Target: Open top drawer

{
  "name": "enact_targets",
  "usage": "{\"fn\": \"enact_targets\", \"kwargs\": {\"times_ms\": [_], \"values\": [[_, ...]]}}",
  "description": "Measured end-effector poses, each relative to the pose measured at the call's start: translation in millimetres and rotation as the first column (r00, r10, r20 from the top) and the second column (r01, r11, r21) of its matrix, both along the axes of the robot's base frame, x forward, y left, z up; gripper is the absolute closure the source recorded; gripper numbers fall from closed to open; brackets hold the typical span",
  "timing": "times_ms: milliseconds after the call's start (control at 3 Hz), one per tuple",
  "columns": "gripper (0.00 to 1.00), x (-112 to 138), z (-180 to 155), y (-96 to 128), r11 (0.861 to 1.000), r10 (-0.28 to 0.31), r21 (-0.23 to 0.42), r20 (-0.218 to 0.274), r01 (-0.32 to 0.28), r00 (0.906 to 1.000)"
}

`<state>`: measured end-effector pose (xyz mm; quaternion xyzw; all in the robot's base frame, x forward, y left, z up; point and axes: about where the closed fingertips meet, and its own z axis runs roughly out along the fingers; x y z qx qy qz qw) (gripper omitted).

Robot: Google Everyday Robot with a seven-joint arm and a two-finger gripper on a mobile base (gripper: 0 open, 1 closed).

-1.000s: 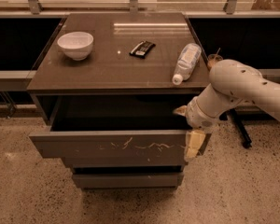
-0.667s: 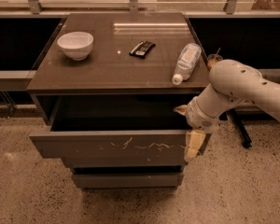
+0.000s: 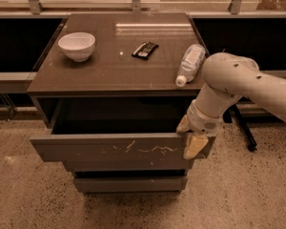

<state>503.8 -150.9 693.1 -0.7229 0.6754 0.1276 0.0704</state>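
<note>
The top drawer [image 3: 109, 149], a wide grey-brown handle-less front with pale squiggly scratches, stands pulled out from the cabinet, and its dark inside shows behind it. My gripper [image 3: 187, 140] is at the right end of the drawer front, straddling its top edge. One pale finger [image 3: 183, 125] is inside the drawer and the other finger [image 3: 193, 147] lies against the outer face, and it is closing on the front panel. The white arm [image 3: 229, 82] reaches in from the right.
On the cabinet top [image 3: 109, 75] are a white bowl [image 3: 76, 46], a small dark packet [image 3: 145, 49] and a plastic bottle [image 3: 190, 63] lying near the right edge. Two narrower drawer fronts [image 3: 128, 182] sit below. A dark chair leg [image 3: 243, 130] stands at the right on the speckled floor.
</note>
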Motion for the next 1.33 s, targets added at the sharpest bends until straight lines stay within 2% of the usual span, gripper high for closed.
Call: {"fn": "enact_targets", "kwargs": {"times_ms": [333,667,1333], "values": [[0.50,-8,4,2,0.999,0.022,-0.026,-0.040,-0.023,0.9989],[0.63,-13,7,1,0.999,0.030,-0.017,-0.072,-0.031,0.9970],[0.62,-28,22,3,0.997,0.061,0.042,-0.108,-0.057,0.9923]]}}
